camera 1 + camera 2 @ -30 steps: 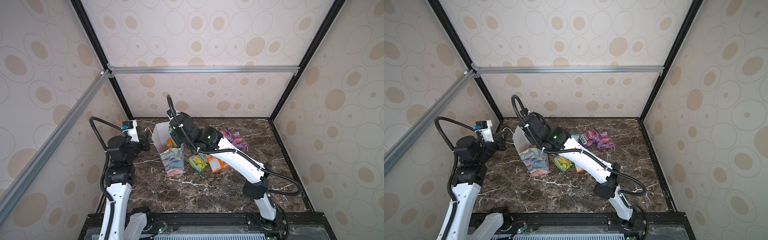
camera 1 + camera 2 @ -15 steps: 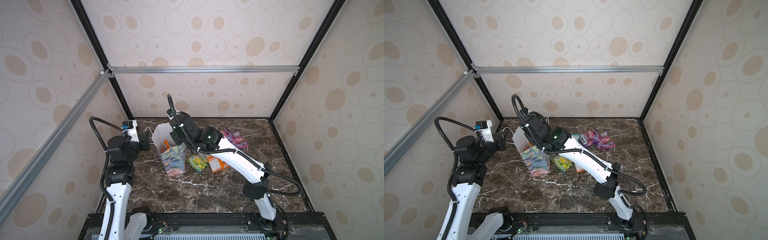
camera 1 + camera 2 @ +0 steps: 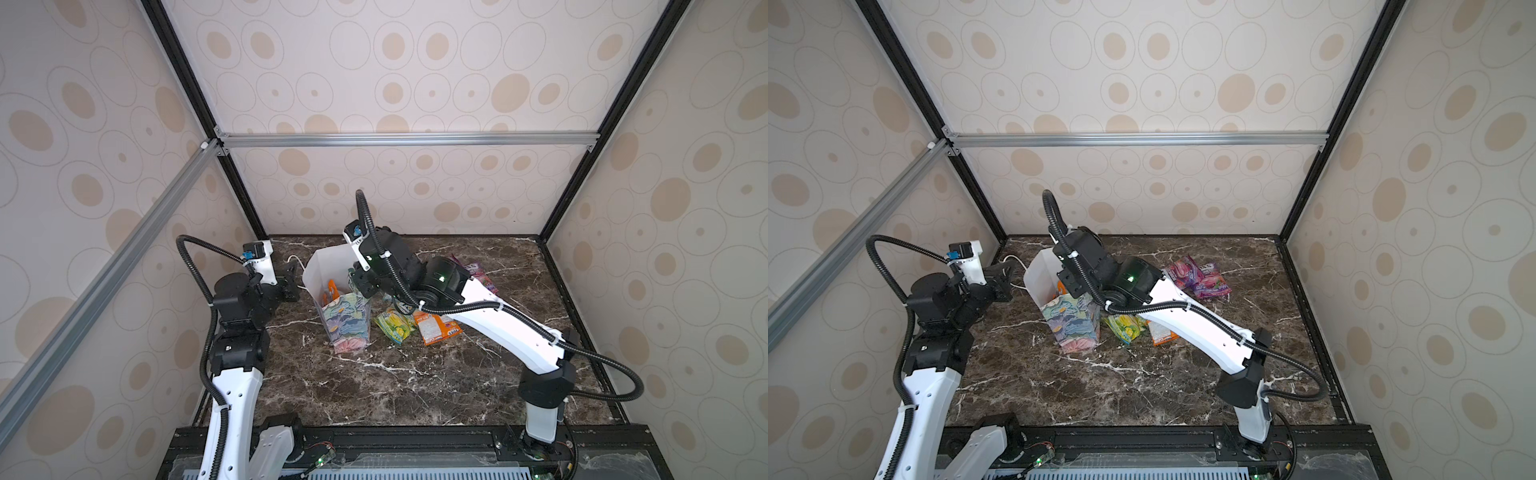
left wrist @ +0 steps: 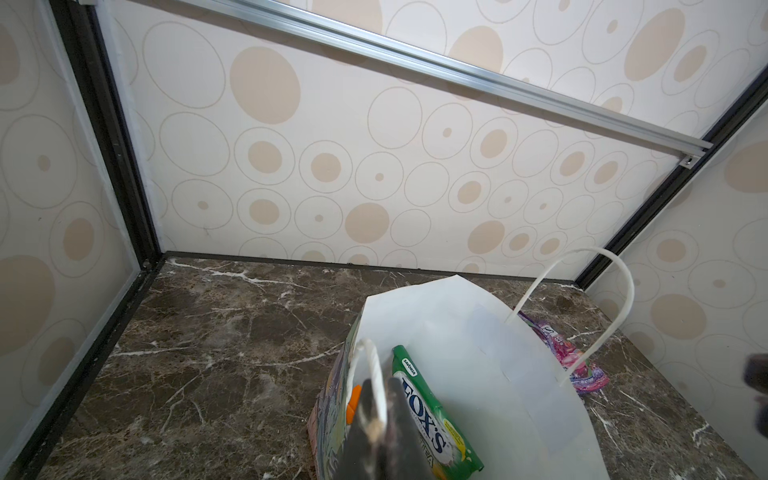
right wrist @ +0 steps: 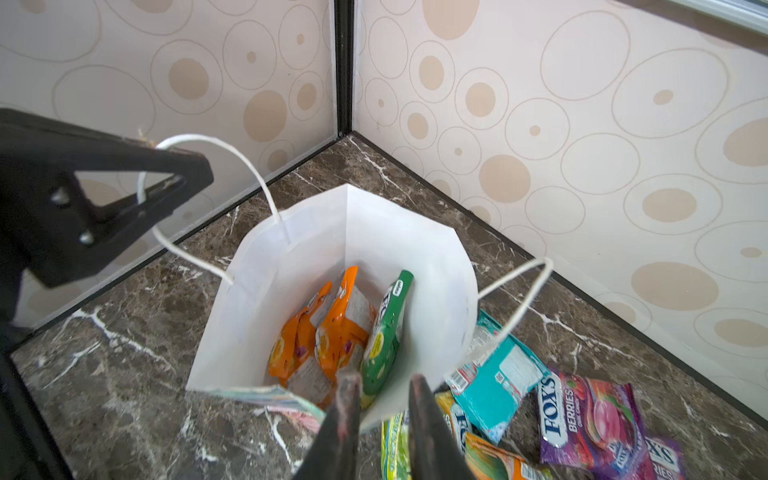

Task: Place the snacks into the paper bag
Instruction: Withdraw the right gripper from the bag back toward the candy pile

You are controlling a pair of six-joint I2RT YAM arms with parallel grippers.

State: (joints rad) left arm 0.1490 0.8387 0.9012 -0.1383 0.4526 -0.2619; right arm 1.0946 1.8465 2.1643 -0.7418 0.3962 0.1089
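The left gripper point(image 4: 379, 415) is clamping one white cord handle point(image 4: 372, 365) of the paper bag point(image 3: 347, 320), which is standing on the marble desk point(image 3: 395, 382) toward its back left. The right gripper point(image 5: 383, 384) is hovering over the bag's mouth, jaws slightly apart, gripping nothing. A green packet point(image 5: 384, 328) and two orange packets point(image 5: 340, 320) are sitting inside the bag. A teal packet point(image 5: 498, 370) and purple packets point(image 5: 594, 415) are lying beside it.

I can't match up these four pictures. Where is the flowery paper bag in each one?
In a top view: paper bag stands just left of centre, flowery side facing us.
In a top view: paper bag again left of centre.
Left wrist view: paper bag fills the frame's lower right, white inside showing.
Right wrist view: paper bag mid-frame, seen from above, mouth open.
Shared landmark: purple berry packet lying beside it, in all four.
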